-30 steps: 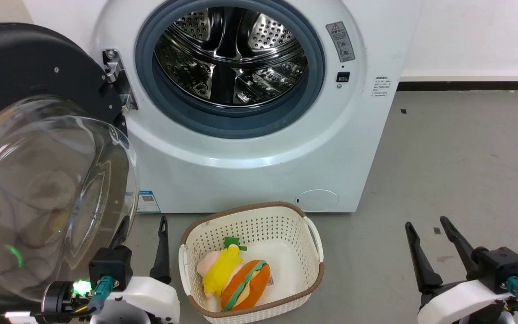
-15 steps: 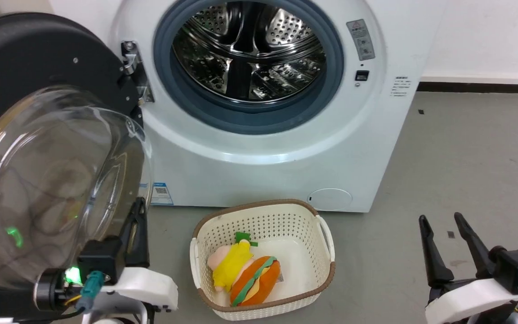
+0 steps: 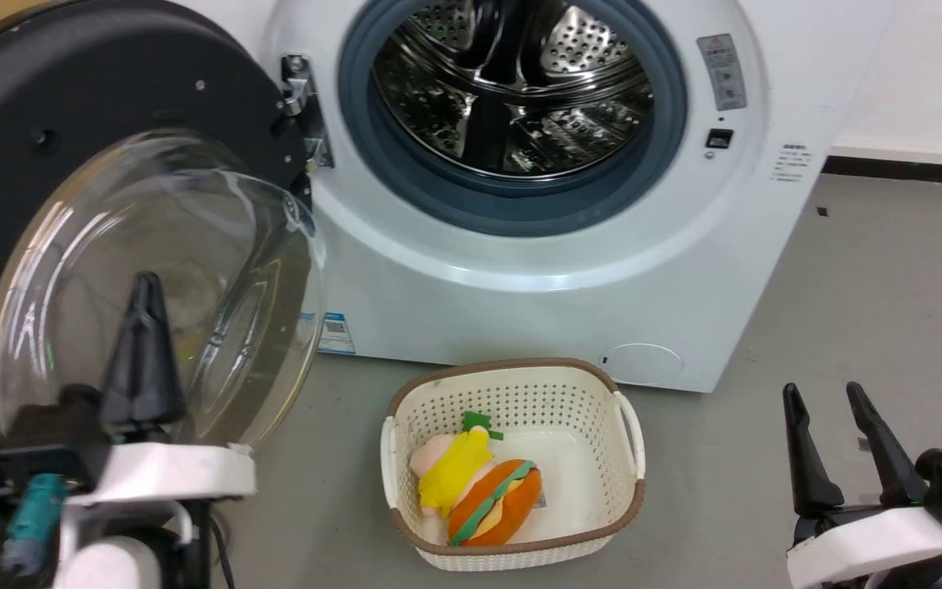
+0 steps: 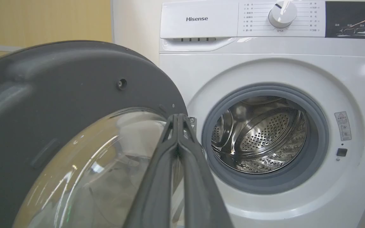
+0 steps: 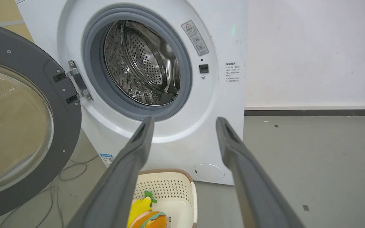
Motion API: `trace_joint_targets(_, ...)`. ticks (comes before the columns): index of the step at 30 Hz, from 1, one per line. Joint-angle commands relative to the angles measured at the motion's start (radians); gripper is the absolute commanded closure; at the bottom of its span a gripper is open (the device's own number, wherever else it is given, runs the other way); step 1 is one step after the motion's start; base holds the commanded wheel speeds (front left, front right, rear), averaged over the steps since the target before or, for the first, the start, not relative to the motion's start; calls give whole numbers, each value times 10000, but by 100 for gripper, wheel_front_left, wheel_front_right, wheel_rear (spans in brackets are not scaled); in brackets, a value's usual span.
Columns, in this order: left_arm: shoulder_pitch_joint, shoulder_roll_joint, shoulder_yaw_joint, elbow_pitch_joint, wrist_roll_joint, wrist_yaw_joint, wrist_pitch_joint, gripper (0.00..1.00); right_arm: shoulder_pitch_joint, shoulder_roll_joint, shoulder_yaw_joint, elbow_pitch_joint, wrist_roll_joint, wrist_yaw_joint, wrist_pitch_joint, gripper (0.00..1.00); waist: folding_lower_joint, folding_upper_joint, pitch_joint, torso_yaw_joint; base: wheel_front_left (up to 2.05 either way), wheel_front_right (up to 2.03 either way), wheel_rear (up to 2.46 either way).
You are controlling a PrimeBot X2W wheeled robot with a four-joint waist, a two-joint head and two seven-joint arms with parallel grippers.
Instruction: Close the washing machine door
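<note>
The washing machine door (image 3: 193, 204) hangs wide open left of the drum (image 3: 512, 90), with the left gripper (image 3: 144, 282), jaws pressed together, in front of its glass bowl; contact is unclear. Stiff, heavy and slick-glassed, it likely pushes best on the black rim. The right gripper (image 3: 823, 393), jaws apart, sits well away.

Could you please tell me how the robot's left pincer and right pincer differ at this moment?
The left pincer is shut, its long dark fingers pressed together; the right pincer is open, fingers spread. The left stands before the round black-rimmed glass washing machine door; the right over grey floor. Both hold nothing.
</note>
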Motion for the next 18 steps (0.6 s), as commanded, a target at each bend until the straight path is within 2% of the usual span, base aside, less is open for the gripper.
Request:
trace_joint_targets(1, -274, 13, 203, -165, -134, -103, -105, 100, -30, 20, -66, -47, 125, 3, -104, 0, 0, 0, 22, 144, 0, 0, 0)
trace_joint_targets(8, -1119, -10, 1402, -270, -905, -615, -251, 100, -56, 23, -157, -65, 340, 4, -251, 0, 0, 0, 107, 646, 0, 0, 0)
trace_joint_targets(13, -1735, -1, 2037, -436, -1197, -804, -356, 100, -45, 25, -235, -85, 448, 4, -355, 0, 0, 0, 185, 1055, 0, 0, 0)
trace_joint_targets(18, -2280, 466, 2521, -269, -1696, -890, -481, 100, -47, 28, -350, -96, 622, 4, -480, 0, 0, 0, 296, 1522, 0, 0, 0)
